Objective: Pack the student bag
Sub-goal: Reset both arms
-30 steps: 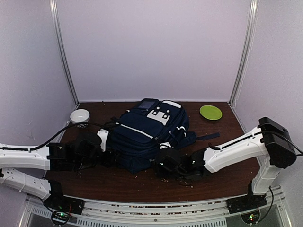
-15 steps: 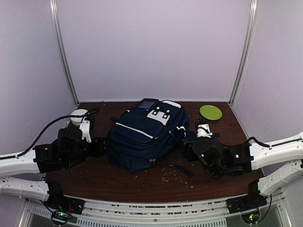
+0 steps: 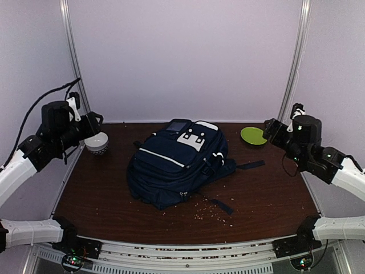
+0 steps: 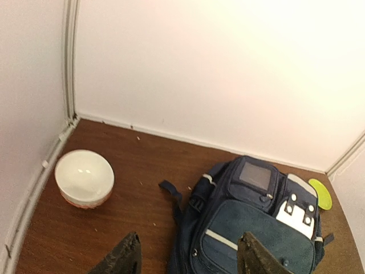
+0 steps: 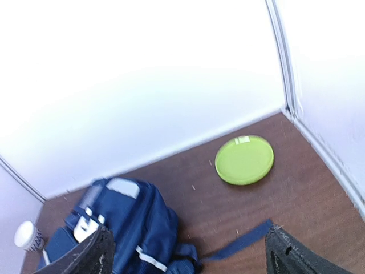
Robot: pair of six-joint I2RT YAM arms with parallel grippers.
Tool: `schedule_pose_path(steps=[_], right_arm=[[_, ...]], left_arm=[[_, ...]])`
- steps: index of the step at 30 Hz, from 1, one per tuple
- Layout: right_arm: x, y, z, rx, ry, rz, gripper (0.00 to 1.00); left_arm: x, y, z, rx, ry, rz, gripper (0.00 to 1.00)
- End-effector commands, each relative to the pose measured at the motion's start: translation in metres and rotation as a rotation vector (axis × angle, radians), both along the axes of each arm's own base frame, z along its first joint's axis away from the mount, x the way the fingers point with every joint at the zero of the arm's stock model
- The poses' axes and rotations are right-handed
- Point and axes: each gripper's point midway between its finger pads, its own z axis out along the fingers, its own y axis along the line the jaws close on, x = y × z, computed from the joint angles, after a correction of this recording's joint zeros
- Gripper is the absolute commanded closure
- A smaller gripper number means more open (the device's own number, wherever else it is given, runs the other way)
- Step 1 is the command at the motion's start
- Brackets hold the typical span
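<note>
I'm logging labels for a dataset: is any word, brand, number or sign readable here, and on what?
None can be read. The white patch on the student bag shows no lettering; the bowl has a lower band too blurred to tell; the green plate is plain.

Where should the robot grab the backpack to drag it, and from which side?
Probably the loose strap trailing from the right side of the student bag. It lies flat on the table, clear of the body, so the open right tool could drop onto it from above.
</note>
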Motion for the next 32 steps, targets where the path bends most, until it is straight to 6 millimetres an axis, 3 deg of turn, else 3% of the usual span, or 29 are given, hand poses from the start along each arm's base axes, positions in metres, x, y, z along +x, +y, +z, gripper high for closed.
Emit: schedule_pose_path(steps=[1, 3, 5, 7, 12, 14, 19, 24, 32], right_arm=[[-0.016, -0.015, 0.072, -0.017, -0.173, 0.040, 0.08], [-0.028, -0.023, 0.089, -0.054, -0.238, 0.048, 0.08], [-0.040, -0.031, 0.092, -0.078, -0.270, 0.046, 0.08], [-0.049, -0.039, 0.078, -0.096, -0.273, 0.034, 0.00], [-0.063, -0.056, 0.033, -0.122, -0.288, -0.006, 0.01], [-0.067, -0.060, 0.030, -0.084, -0.332, -0.014, 0.00], [-0.072, -0.074, 0.035, 0.109, -0.434, -0.102, 0.00], [-0.073, -0.086, 0.028, 0.114, -0.431, -0.175, 0.00], [-0.064, -0.080, 0.019, 0.073, -0.385, -0.172, 0.01]], left_arm=[[-0.008, 0.021, 0.049, 0.150, -0.072, 0.025, 0.02], [-0.019, 0.032, 0.065, 0.219, -0.120, 0.040, 0.02], [-0.028, 0.039, 0.067, 0.282, -0.152, 0.041, 0.02], [-0.034, 0.044, 0.052, 0.312, -0.158, 0.050, 0.02], [-0.042, 0.048, 0.004, 0.317, -0.158, 0.048, 0.02], [-0.042, 0.046, 0.004, 0.304, -0.173, 0.040, 0.02], [-0.036, 0.052, 0.004, 0.302, -0.160, 0.091, 0.02], [-0.033, 0.056, -0.005, 0.308, -0.095, 0.117, 0.02], [-0.031, 0.072, -0.003, 0.239, -0.056, 0.247, 0.02]])
